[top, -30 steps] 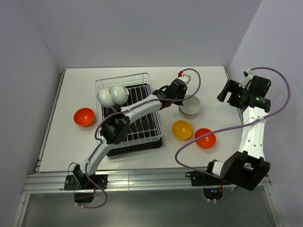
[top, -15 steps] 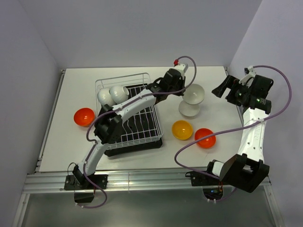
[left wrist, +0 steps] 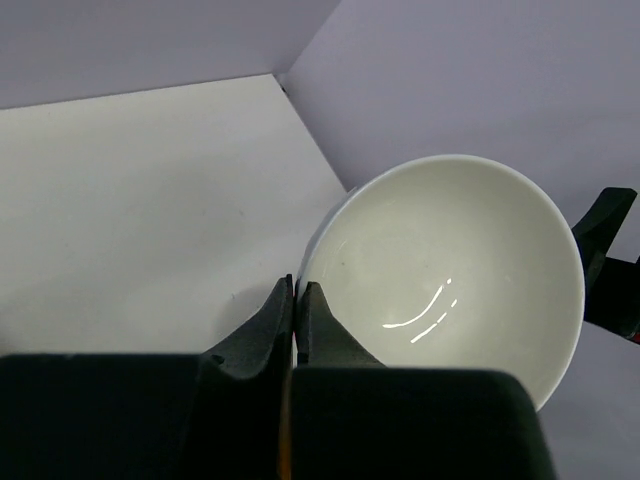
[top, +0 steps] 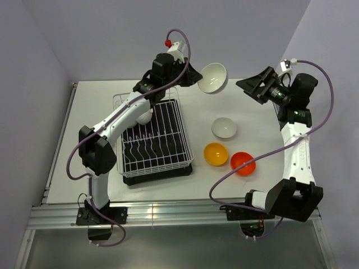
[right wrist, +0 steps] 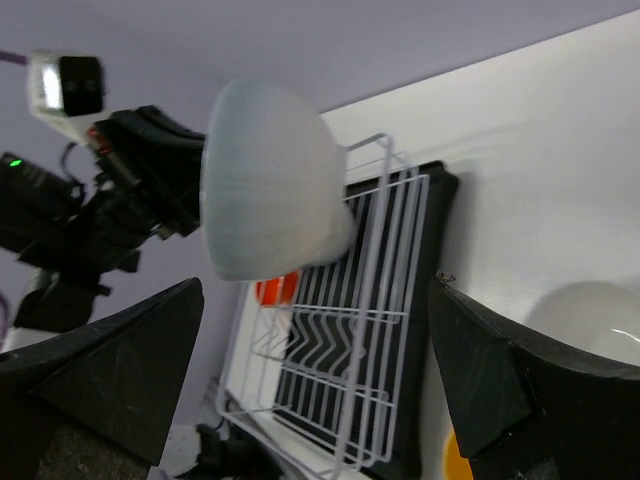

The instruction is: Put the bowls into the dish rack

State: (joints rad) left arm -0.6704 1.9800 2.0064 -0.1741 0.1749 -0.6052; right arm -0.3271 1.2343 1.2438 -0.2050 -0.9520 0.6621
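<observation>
My left gripper (top: 195, 78) is raised high over the far right corner of the dish rack (top: 150, 147), shut on the rim of a white bowl (top: 213, 77) that hangs tilted in the air. In the left wrist view the fingers (left wrist: 285, 312) pinch the rim of that bowl (left wrist: 455, 270). Another white bowl (top: 224, 128), a yellow-orange bowl (top: 215, 154) and a red-orange bowl (top: 243, 163) sit on the table right of the rack. My right gripper (top: 253, 85) stands wide open in the air, facing the lifted bowl (right wrist: 262, 190), with nothing between its fingers (right wrist: 105, 365).
The rack (right wrist: 350, 340) is a white wire basket on a black tray. A strip of red-orange (right wrist: 276, 289) shows beyond it in the right wrist view. Walls close the table at the back and on both sides. My left arm (top: 120, 119) crosses the rack's far left.
My left gripper has lifted the white bowl off the one still on the table and carried it up and back toward the rack. My right gripper rose and turned left.
</observation>
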